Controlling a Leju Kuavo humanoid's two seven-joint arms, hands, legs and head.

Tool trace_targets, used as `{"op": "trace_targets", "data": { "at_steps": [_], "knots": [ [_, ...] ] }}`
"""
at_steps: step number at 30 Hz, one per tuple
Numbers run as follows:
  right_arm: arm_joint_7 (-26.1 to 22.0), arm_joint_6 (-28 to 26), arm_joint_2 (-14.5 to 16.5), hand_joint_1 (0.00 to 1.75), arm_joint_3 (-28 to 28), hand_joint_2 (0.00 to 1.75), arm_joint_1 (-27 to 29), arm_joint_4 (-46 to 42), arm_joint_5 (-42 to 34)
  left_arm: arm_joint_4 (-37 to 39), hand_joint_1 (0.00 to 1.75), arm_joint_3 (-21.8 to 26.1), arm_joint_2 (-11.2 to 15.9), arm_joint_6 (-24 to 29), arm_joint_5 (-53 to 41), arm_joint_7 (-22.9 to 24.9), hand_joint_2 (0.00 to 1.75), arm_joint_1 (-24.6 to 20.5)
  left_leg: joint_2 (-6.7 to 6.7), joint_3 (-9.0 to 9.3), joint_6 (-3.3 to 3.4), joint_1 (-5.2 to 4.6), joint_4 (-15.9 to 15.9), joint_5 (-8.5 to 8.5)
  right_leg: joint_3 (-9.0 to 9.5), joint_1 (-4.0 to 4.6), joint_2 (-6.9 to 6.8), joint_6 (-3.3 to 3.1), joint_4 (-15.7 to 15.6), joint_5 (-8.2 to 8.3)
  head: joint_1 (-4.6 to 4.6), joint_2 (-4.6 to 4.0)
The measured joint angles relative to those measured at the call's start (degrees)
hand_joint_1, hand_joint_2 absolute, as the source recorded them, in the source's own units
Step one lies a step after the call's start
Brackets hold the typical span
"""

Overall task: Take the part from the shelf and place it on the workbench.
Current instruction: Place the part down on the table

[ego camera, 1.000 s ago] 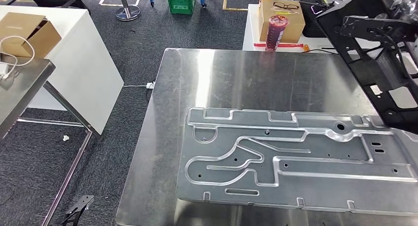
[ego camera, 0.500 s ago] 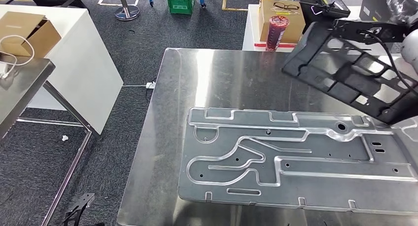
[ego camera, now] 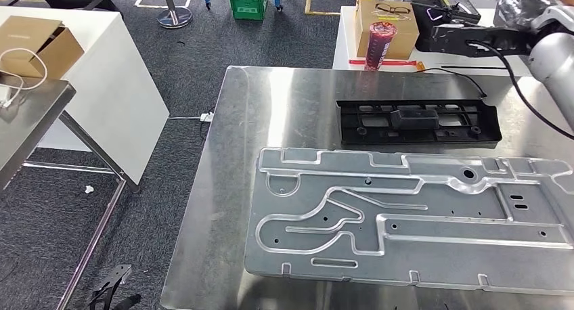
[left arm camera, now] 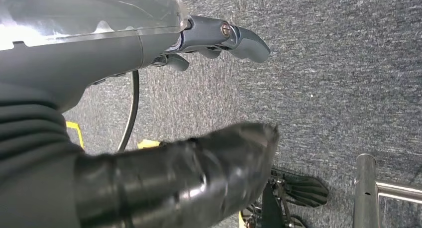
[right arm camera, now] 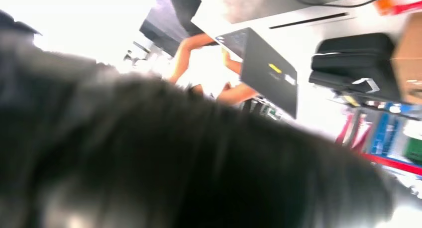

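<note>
Head view shows the black part (ego camera: 418,122) lying flat on the steel surface (ego camera: 291,114), toward its far right, just beyond the far edge of the large stamped metal panel (ego camera: 406,218) that covers the near half. At the far right the silver right arm (ego camera: 552,56) is raised above the surface, and the right hand (ego camera: 518,5) sits at the top corner, apart from the part; whether its fingers are spread or curled I cannot tell, since the right wrist view is a dark blur. Left wrist view has the left hand (left arm camera: 149,153) hanging over grey carpet, fingers (left arm camera: 239,36) loosely extended and holding nothing. Beyond the surface stand a cardboard box (ego camera: 386,26) and a red cup (ego camera: 380,45)
</note>
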Motion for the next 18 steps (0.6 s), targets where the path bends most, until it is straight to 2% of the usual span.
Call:
{"op": "trace_targets", "data": {
  "at_steps": [8, 12, 14, 16, 18],
  "knots": [
    [0.5, -1.8, 1.0, 0.0, 0.0, 0.0, 0.3, -1.9, -1.0, 0.0, 0.0, -1.0, -0.5, 0.6, 0.4, 0.6, 0.0, 0.1, -0.07, -0.03, 0.0, 0.0, 0.0, 0.0, 0.03, 0.01, -0.05, 0.0, 0.0, 0.0, -0.01, 0.0],
    [0.6, -6.9, 1.0, 0.0, -0.7, 0.0, 1.2, -4.9, -2.5, -0.2, 0.0, -1.9, -0.6, 1.5, -0.3, 1.2, 0.0, 0.4, 0.03, -0.16, 0.65, -0.27, 0.4, -0.4, 0.16, -0.26, 0.11, 0.49, -0.4, 0.05, -0.02, 0.0],
    [0.6, -8.2, 0.7, 0.0, -1.4, 0.0, 1.7, -7.0, -3.0, -0.3, 0.0, -2.4, -0.6, 2.0, -0.5, 1.3, 0.0, 0.8, 0.27, 0.41, 0.94, 0.2, -0.4, -0.21, 0.14, -0.09, 0.08, 0.71, 0.1, -0.37, 0.03, 0.0],
    [0.6, -8.7, 0.4, 0.0, -2.1, 0.0, 2.1, -8.9, -3.2, -0.3, 0.0, -2.8, -0.7, 2.2, -0.5, 1.3, 0.0, 0.9, 0.61, 1.12, 1.33, 0.58, -1.2, 0.04, -1.44, -0.01, -0.18, 0.91, 4.0, -2.6, 0.11, 0.0],
    [0.5, -8.8, 0.2, 0.0, -2.4, 0.0, 2.6, -9.9, -3.2, -0.3, 0.0, -3.1, -0.8, 2.3, -0.6, 1.3, 0.0, 0.9, 0.78, 1.32, 1.59, 0.56, -1.3, -0.06, -5.28, -0.18, -0.38, 1.07, 11.5, -6.05, 0.17, 0.0]
  ]
}}
